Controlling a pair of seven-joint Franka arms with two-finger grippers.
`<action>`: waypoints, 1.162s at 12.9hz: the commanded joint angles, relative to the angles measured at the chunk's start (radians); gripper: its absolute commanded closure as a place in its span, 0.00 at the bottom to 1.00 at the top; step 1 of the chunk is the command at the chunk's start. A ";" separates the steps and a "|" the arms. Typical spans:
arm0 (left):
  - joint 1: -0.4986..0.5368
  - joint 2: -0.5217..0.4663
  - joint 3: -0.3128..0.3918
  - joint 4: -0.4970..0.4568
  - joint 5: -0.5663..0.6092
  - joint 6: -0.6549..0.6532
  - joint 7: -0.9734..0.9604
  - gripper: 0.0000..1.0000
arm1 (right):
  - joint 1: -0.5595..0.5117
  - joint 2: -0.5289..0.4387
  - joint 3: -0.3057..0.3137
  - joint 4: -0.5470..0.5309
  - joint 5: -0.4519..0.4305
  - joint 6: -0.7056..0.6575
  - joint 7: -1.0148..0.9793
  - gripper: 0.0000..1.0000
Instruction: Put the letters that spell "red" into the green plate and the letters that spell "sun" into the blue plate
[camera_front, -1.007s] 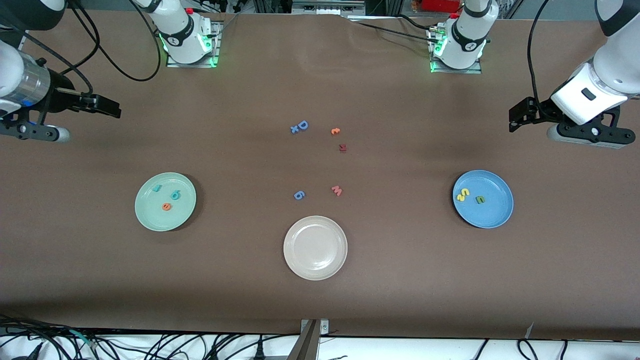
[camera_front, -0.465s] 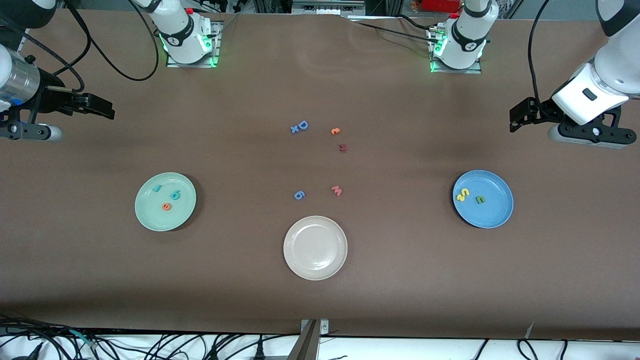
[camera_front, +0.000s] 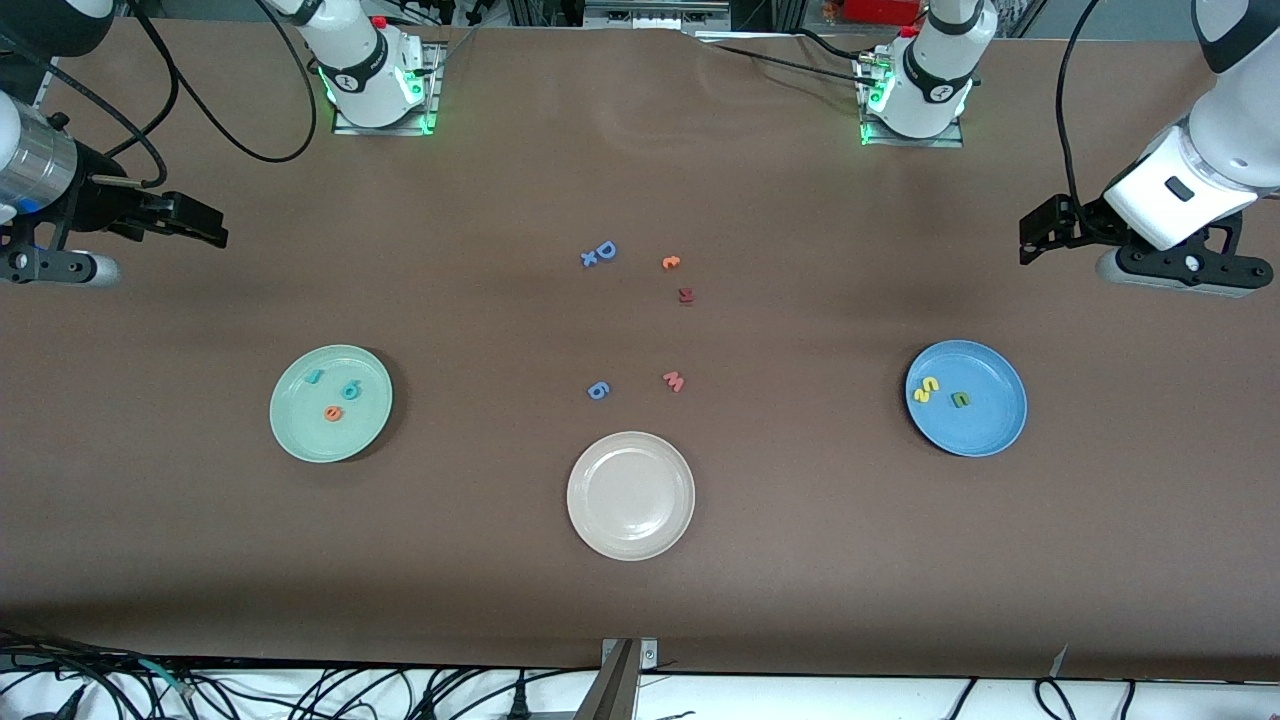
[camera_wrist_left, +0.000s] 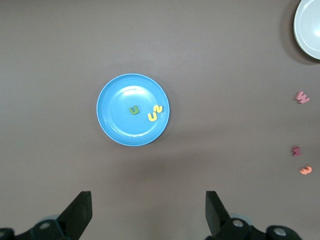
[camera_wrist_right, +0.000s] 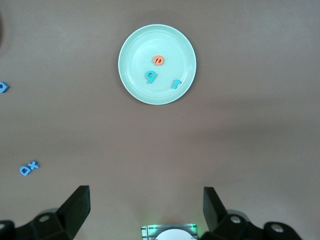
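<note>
Front view: the green plate (camera_front: 331, 403) sits on the brown bench (camera_front: 640, 600) toward the right arm's end. It holds the teal r (camera_front: 314, 377) at 11 o'clock of its middle, the teal d (camera_front: 350, 390) at 2 o'clock and the orange e (camera_front: 332, 412) at 6 o'clock. The blue plate (camera_front: 966, 398) lies toward the left arm's end, carrying the yellow s (camera_front: 930, 383) touching the yellow u (camera_front: 921, 395), with the olive n (camera_front: 960, 399) just beside them. A cream plate (camera_front: 630, 495) lies between the two, nearest the camera. Above it on the bench are a blue 6 (camera_front: 597, 390), a pink w (camera_front: 674, 381), a dark red letter (camera_front: 685, 295), an orange c (camera_front: 670, 262) and a blue D (camera_front: 600, 253). The right gripper (camera_front: 205, 225) hangs over bare bench, fingers spread and empty; the left gripper (camera_front: 1040, 228) likewise.

Left wrist view: the left gripper's fingers (camera_wrist_left: 80, 212) stand wide apart with nothing between them, over bare bench; the blue plate (camera_wrist_left: 112, 112) shows its three letters.

Right wrist view: the right gripper's fingers (camera_wrist_right: 77, 202) are parted and empty; the green plate (camera_wrist_right: 135, 45) holds its three letters.
</note>
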 joint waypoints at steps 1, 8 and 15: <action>-0.001 0.002 0.004 0.022 -0.014 -0.019 -0.002 0.00 | -0.006 -0.008 0.008 0.004 -0.011 0.003 -0.044 0.00; -0.001 0.002 0.004 0.022 -0.014 -0.019 -0.002 0.00 | -0.006 -0.011 0.013 0.001 -0.046 0.029 -0.069 0.00; -0.001 0.002 0.004 0.022 -0.014 -0.019 -0.002 0.00 | -0.004 0.001 0.013 0.003 -0.043 0.020 -0.068 0.00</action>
